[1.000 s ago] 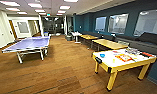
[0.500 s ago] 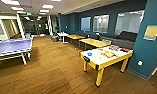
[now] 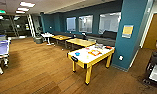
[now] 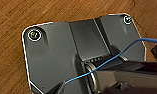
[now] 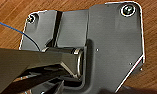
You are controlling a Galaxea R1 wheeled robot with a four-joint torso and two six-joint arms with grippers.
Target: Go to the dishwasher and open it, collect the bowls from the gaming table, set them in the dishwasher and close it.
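Wooden floor [image 3: 39,72] lies nearest. Beyond it stands the gaming table [image 3: 87,60], a blue bowl [image 3: 77,53] near its close end. I'd judge a slow, square approach best. Whether either hand is open or closed, I cannot tell. Yellow tables [image 3: 79,42] sit farther back.

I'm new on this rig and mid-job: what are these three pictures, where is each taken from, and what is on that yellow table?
The wide picture comes from a camera high on the robot, looking forward and down into a room with a wooden floor. The gaming table stands ahead, by a teal pillar; on its white top lies a blue bowl, plus orange and red items too blurred to name. A blue table-tennis table is at the left edge. The other two pictures come from cameras on the arms' wrists: each shows the robot's own dark plate over the floor, with a thin blue cable. Nothing can be seen held.
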